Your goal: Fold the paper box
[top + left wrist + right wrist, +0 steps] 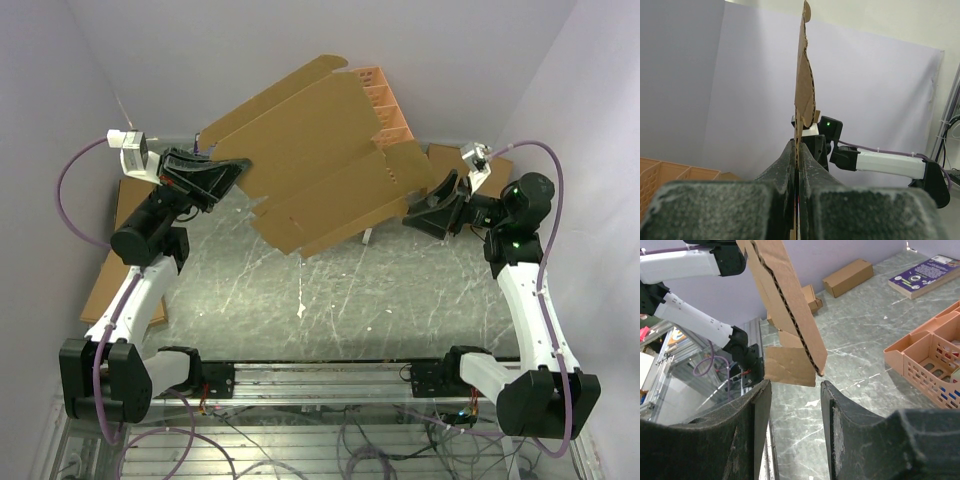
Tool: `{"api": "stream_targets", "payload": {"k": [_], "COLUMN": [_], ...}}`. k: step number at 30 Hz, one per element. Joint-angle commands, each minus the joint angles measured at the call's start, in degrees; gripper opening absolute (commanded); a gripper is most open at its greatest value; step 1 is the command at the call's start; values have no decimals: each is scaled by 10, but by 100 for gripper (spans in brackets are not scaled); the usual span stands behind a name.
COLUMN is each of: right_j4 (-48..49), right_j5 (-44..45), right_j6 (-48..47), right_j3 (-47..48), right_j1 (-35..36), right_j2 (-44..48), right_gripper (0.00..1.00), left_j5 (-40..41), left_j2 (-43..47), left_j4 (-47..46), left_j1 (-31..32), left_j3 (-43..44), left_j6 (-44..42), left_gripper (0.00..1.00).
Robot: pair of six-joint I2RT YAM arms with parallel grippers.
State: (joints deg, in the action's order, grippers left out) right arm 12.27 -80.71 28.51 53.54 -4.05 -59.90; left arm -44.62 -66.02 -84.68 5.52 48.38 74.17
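paper box: hanging unfolded above the far side of the table | left gripper: clamping tight on its left edge, holding it up for a second grip | right gripper: hovering half open just beside the right edge, gripping nothing, probably lining up

Lab: plain screens enclose the robot table.

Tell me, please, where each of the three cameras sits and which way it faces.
Top external: above and behind the arms, looking down at the table; both arms and bases show.
Left wrist: looks along the shut left end effector, clamping the paper box edge-on.
Right wrist: looks past the open right end effector at the box's lower corner.
Shared: all show the box; each wrist view shows the opposite arm.
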Motion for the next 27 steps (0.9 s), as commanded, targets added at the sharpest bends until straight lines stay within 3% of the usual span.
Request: {"api": "stream_targets", "payload": {"k": [1, 5, 11, 16, 19, 20, 22, 23, 25, 27], "right_j4": [23, 41, -42, 46, -84, -201, -480, -514, -483, -407], "right_j5": [13, 17, 14, -20, -53, -36, 84, 133, 187, 155], "right_j6": [16, 34, -43, 20, -102, -212, -469, -503, -468, -389], "right_j3": [7, 11, 34, 20, 72, 108, 198, 218, 215, 187], "right_j1": [0, -13, -35, -35, -41, -53, -76, -78, -94, -103], "right_j2": [-3, -12, -13, -9, -8, -9, -22, -27, -24, -19], "right_gripper": [44, 44, 53, 56, 61, 65, 72, 72, 71, 63], "left_j5": [15, 22, 36, 43, 40, 39, 45, 50, 64, 81], "left_j2": [1, 2, 0, -6, -7, -8, -8, -10, -15, -18], "left_j4": [-142, -141, -141, -141, -138, -134, -131, -132, -140, -140], "left_j1": [5, 5, 5, 5, 0, -4, -15, -19, -22, -22], "left_j3": [20, 18, 17, 20, 26, 29, 31, 32, 38, 45], "left_j6": [3, -1, -4, -6, -12, -13, -16, -15, -10, -11], "left_gripper": [7, 7, 7, 7, 7, 7, 7, 7, 7, 7]}}
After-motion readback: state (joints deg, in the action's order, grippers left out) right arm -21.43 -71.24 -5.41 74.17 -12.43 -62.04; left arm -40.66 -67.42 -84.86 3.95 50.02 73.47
